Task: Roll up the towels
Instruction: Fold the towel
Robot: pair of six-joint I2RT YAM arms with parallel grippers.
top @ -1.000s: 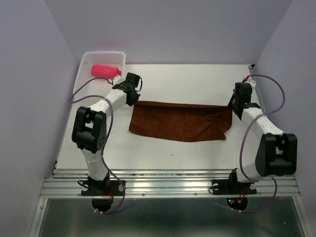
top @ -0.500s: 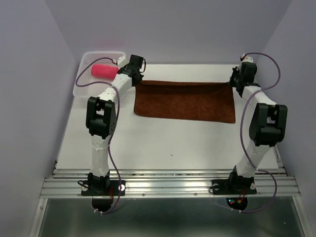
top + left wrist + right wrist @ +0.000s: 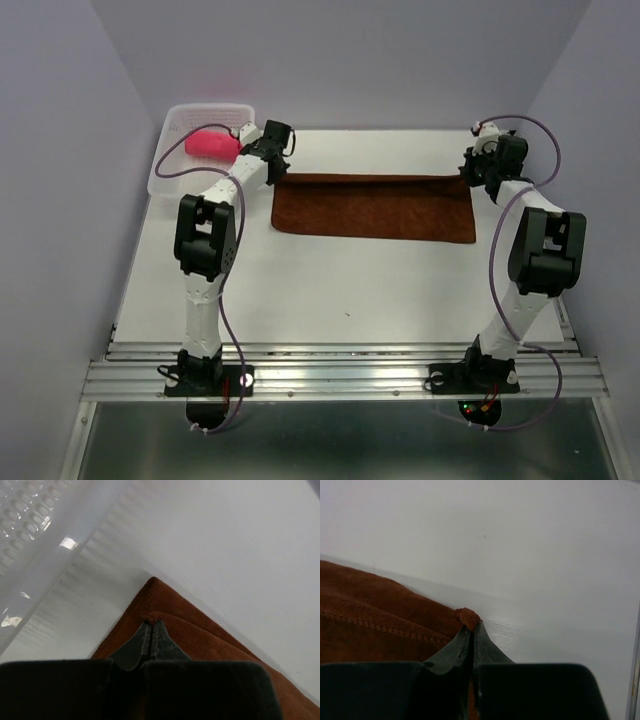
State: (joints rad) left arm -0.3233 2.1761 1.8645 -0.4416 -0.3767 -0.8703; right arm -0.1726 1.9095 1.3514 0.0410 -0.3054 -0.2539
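Note:
The rust brown towel [image 3: 375,207] lies spread as a wide strip across the far half of the table, its far edge held up. My left gripper [image 3: 277,172] is shut on its far left corner [image 3: 152,616]. My right gripper [image 3: 468,176] is shut on its far right corner [image 3: 468,618]. Both jaws pinch a small fold of the cloth low over the table. The pink-red towel [image 3: 210,144] sits rolled inside the white basket [image 3: 176,125] at the far left.
The basket's perforated wall [image 3: 30,510] shows close to the left gripper in the left wrist view. The table's right edge [image 3: 635,670] runs near the right gripper. Purple walls enclose the table on three sides.
Both arms carried the brown towel's far edge away from me and pulled it taut. The towel went from sagging and wrinkled to smooth and taut.

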